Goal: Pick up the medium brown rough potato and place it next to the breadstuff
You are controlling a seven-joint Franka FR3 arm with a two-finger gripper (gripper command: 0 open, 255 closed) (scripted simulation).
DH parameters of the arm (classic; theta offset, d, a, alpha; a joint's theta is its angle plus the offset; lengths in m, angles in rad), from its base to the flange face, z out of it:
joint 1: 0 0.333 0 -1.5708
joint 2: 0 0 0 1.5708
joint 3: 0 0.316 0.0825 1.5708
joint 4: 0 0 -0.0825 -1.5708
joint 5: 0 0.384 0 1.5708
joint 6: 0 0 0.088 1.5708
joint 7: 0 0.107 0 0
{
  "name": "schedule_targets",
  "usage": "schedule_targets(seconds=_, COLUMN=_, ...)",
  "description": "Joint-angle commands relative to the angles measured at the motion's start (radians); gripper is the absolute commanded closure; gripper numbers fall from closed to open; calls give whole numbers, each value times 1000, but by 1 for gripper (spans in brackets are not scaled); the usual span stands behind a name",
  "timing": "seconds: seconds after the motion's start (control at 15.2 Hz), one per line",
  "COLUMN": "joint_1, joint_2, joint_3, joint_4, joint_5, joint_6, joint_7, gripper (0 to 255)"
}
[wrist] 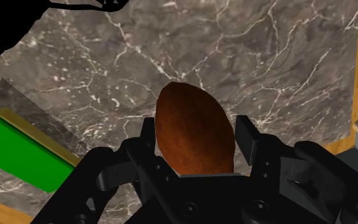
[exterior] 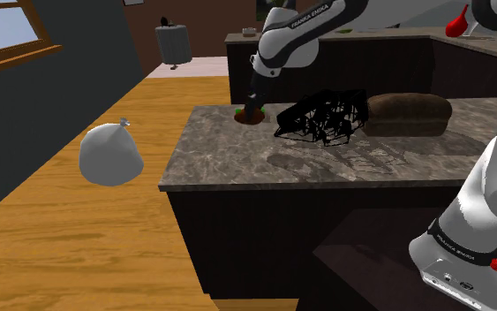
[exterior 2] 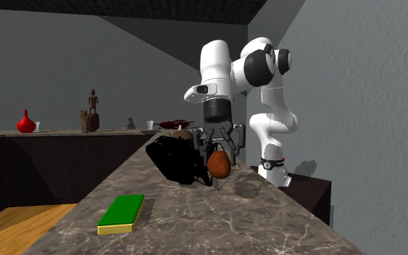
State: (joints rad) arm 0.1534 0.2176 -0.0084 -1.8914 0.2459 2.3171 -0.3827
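The gripper (wrist: 196, 125) clasped the potato (wrist: 193, 133) over the counter (exterior: 237, 159), its long axis along the fingers, while the bread (exterior: 408, 115) lay beyond the black rack (exterior: 321, 117), toward the shoulder view's right.

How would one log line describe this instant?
stage: potato grasped | gripper: shut on potato | potato: held over marble counter | bread loaf: other side of black wire basket
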Motion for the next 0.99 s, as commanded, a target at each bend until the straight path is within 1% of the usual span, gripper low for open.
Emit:
schedule_targets(seconds=0.0, joint_1=1, joint_2=-9, joint_3=-1, joint_4=15, joint_5=-5, joint_6=-23, joint_7=8, gripper=255)
schedule_targets(seconds=0.92, joint_1=0, joint_2=-59, joint_3=-7, joint_4=137, joint_5=-32, joint_6=-193, joint_7=48, gripper=255)
